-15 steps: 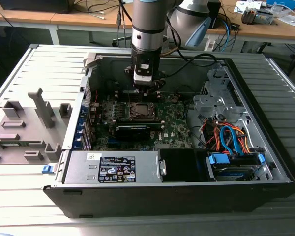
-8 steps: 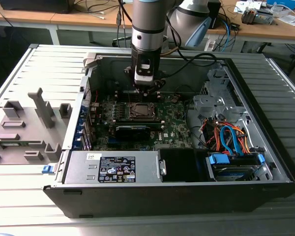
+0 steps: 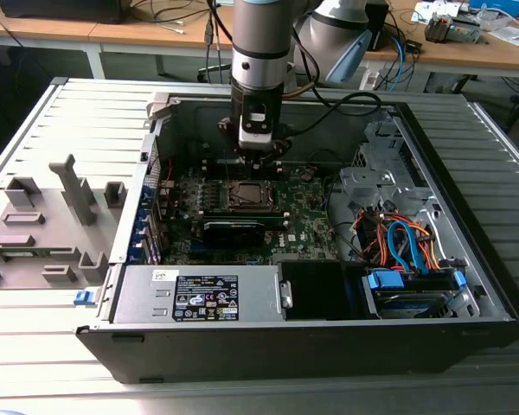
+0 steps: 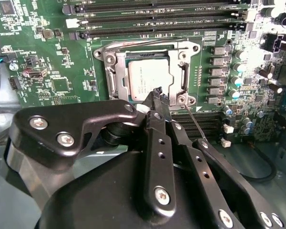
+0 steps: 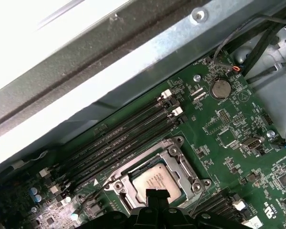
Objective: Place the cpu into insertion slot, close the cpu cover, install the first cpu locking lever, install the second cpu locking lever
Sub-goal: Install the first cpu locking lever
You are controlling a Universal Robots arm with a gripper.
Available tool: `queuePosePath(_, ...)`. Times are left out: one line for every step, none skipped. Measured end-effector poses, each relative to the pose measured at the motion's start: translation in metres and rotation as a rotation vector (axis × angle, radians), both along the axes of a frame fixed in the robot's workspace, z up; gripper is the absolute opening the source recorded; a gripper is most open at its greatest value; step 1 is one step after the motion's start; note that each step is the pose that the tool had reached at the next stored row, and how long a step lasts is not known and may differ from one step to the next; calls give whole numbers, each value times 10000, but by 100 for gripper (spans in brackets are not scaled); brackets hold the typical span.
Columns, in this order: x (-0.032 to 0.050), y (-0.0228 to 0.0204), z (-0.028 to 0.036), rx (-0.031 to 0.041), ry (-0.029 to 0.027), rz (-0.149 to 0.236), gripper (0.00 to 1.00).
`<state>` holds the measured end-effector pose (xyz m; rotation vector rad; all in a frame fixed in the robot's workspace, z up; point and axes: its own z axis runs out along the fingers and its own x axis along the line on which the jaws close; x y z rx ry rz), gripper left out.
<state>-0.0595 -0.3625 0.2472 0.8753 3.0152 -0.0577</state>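
Observation:
The cpu (image 4: pixel 150 76) (image 5: pixel 155 179) lies flat in the insertion slot (image 3: pixel 245 196) on the green board. Its silver top shows through the cut-out of the cpu cover (image 4: pixel 112 76) (image 5: pixel 182 164), which lies down over it. A thin locking lever rod (image 4: pixel 194 121) runs out slantwise from one socket corner. Another thin lever rod (image 5: pixel 93 192) lies off the opposite corner. My gripper (image 3: pixel 258 160) (image 4: pixel 155 95) (image 5: pixel 156 194) hangs just above the socket's edge, its black fingers closed together with nothing held.
Long black memory slots (image 4: pixel 157 19) run beside the socket. The case's metal wall (image 5: pixel 133 62) stands close behind the board. A power supply (image 3: pixel 199 298) and a drive bay with coloured cables (image 3: pixel 406 251) sit inside the case. A grey fixture (image 3: pixel 43 225) lies at the exterior view's left.

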Motion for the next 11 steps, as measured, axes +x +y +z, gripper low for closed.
queuePosePath(0,0,0,0,0,28,11)
queuePosePath(0,0,0,1,0,68,11)
queuePosePath(0,0,0,0,-1,103,11)
queuePosePath(0,0,0,0,0,132,11)
queuePosePath(0,0,0,0,-1,180,11)
queuePosePath(0,0,0,0,0,208,11)
queuePosePath(0,0,0,0,0,238,11)
queuePosePath(0,0,0,0,0,276,11)
queuePosePath(0,0,0,0,0,305,11)
queuePosePath(0,0,0,0,0,352,11)
queuePosePath(0,0,0,0,-1,390,11)
